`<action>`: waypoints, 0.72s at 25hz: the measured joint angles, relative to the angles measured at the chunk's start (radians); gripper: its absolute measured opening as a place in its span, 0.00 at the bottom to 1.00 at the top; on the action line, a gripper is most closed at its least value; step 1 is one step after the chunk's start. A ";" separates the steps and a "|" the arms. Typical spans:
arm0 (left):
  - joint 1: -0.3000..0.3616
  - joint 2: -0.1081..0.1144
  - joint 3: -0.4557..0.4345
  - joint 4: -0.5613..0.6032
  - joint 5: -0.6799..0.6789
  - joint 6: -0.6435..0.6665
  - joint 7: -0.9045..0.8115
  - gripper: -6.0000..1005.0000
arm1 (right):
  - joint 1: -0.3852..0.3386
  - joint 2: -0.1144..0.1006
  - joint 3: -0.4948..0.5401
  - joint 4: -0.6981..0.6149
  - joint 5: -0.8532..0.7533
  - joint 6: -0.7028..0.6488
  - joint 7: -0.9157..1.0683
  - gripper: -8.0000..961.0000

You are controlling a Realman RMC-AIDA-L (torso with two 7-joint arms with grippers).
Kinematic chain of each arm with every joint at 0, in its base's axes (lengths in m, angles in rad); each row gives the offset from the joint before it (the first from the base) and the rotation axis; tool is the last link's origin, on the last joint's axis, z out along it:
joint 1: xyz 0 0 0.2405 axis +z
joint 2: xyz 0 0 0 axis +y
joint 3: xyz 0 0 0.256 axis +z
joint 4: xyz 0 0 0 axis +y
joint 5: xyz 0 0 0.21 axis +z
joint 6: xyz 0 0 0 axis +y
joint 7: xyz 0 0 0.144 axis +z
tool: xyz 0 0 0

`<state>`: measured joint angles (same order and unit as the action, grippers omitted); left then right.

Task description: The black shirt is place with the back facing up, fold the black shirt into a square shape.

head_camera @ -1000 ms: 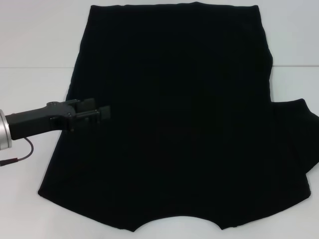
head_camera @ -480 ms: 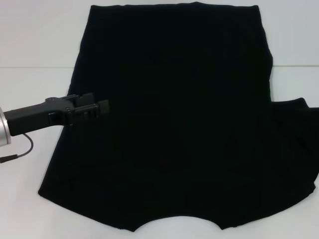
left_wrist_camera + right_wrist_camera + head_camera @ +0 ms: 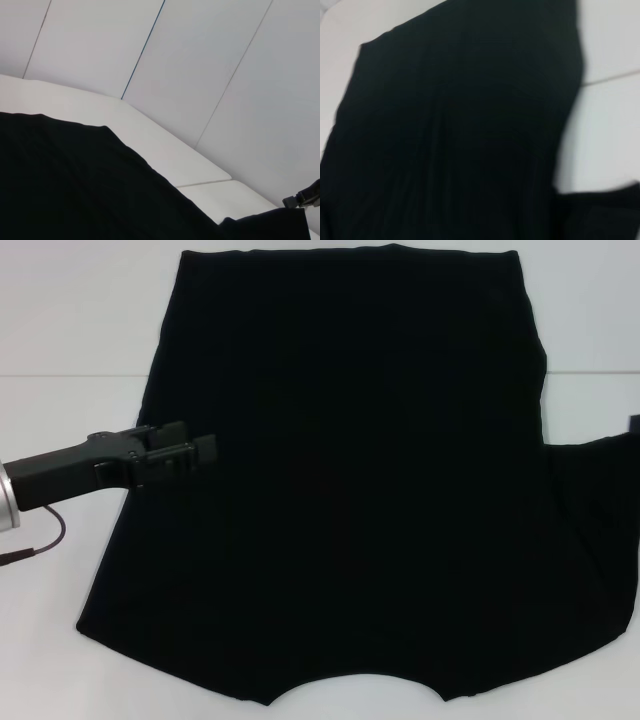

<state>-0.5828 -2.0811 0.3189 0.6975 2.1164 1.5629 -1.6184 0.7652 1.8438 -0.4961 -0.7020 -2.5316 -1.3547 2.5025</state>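
The black shirt [image 3: 350, 480] lies spread flat on the white table [image 3: 70, 320], plain side up, hem at the far end. My left gripper [image 3: 200, 445] hovers over the shirt's left edge, open and holding nothing. The shirt's right sleeve [image 3: 595, 480] stretches out to the right edge of the head view. There only a sliver of my right gripper [image 3: 635, 424] shows. In the left wrist view the right gripper [image 3: 304, 198] sits at the sleeve's corner [image 3: 270, 225], shut on it. The right wrist view shows shirt cloth [image 3: 460, 130] and the sleeve [image 3: 600, 215].
A seam [image 3: 70, 375] crosses the white table behind the left arm. A thin cable [image 3: 45, 540] hangs under the left wrist. Bare table lies left and right of the shirt. Pale wall panels [image 3: 200, 60] rise beyond the table.
The right sleeve's tip has been drawn out and up toward the right edge, where the right gripper now shows. My left gripper has drifted slightly left and farther away.
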 joint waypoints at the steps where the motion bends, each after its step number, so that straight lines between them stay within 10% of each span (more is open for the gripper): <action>1: 0.000 0.000 0.000 0.000 -0.001 0.000 0.000 0.70 | 0.010 0.003 -0.016 0.000 0.006 0.001 -0.010 0.04; 18: 0.014 -0.001 -0.016 -0.001 -0.018 -0.011 0.000 0.69 | 0.135 0.137 -0.443 0.003 -0.001 0.097 -0.187 0.04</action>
<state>-0.5692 -2.0820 0.3032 0.6964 2.0984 1.5521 -1.6184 0.9001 1.9808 -0.9391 -0.6985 -2.5323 -1.2579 2.3159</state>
